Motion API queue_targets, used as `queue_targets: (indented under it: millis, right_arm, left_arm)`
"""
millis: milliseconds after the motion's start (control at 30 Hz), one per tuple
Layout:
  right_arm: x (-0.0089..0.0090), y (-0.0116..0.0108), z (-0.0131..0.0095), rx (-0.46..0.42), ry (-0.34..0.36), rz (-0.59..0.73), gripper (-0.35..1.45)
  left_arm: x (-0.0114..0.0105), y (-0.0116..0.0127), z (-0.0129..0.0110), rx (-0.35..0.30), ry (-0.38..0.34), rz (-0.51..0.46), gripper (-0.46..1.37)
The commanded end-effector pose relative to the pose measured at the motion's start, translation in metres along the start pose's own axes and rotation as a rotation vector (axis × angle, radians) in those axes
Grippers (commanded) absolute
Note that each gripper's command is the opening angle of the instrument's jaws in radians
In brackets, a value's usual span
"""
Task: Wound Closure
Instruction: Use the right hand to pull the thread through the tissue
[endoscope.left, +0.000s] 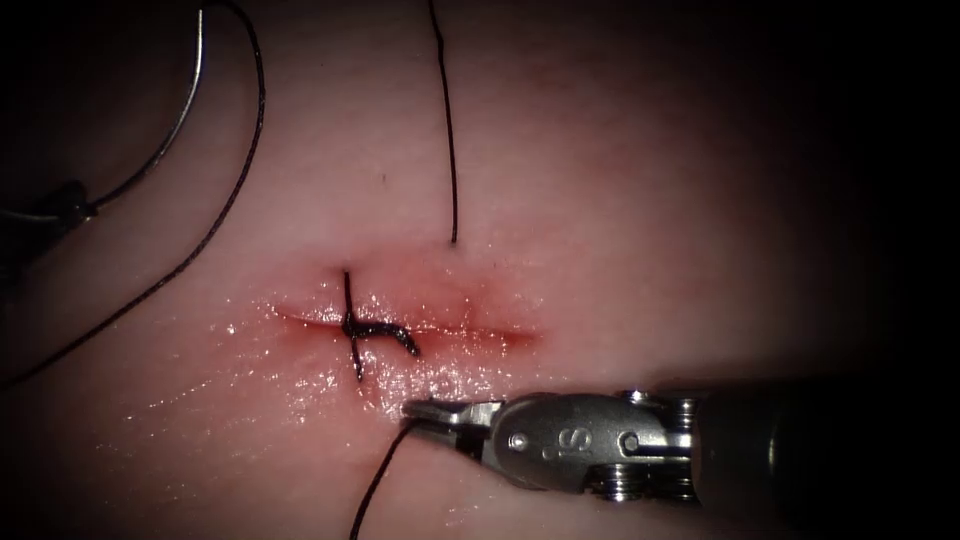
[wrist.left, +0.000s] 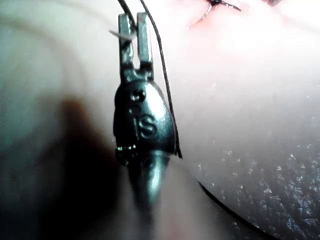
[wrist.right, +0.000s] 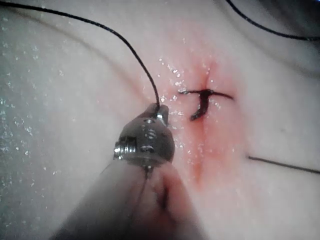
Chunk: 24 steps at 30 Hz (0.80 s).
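The tissue (endoscope.left: 620, 200) has a short horizontal cut (endoscope.left: 470, 330) wet with red fluid. One dark knotted stitch (endoscope.left: 352, 325) crosses its left part. My left tool (endoscope.left: 62, 205) sits at the far upper left, well clear of the cut, shut on the curved needle (endoscope.left: 185, 110) near one end. The needle is out of the tissue. Up close, the left tool's jaws (wrist.left: 134, 27) pinch the pale needle (wrist.left: 119, 34). Just below the cut, my right tool (endoscope.left: 420, 412) is shut on the thread (endoscope.left: 375, 480), also seen at its tip (wrist.right: 159, 109).
A long strand of thread (endoscope.left: 450, 130) runs down from the top and enters the tissue just above the cut. Another strand (endoscope.left: 215, 225) loops from the needle's upper end down to the left edge. The knot's cut tail (endoscope.left: 400, 338) lies along the cut.
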Motion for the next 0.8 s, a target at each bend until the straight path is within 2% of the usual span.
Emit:
queue_targets:
  millis: [33,200,333,567,800]
  right_arm:
    - [0.0000,-0.0001,0.0000,0.002,-0.004,0.000,-0.35]
    - [-0.0001,-0.0001,-0.0002,0.011,-0.006,0.009,-0.35]
    - [-0.0001,-0.0011,-0.0008,0.025,-0.006,0.025,-0.35]
    - [0.0014,-0.0052,-0.0023,0.060,-0.005,0.071,-0.35]
    - [0.0039,-0.0100,-0.0039,0.092,0.017,0.057,-0.35]
  left_arm:
    - [0.0001,0.0000,0.0000,-0.005,0.003,-0.001,-0.35]
    - [0.0001,0.0001,-0.0001,-0.004,0.003,-0.001,-0.35]
    - [0.0001,0.0001,-0.0001,-0.004,0.003,-0.001,-0.35]
    - [0.0001,0.0002,-0.0001,-0.004,0.004,0.005,-0.35]
    - [0.0000,0.0003,0.0000,0.001,0.004,0.006,-0.35]
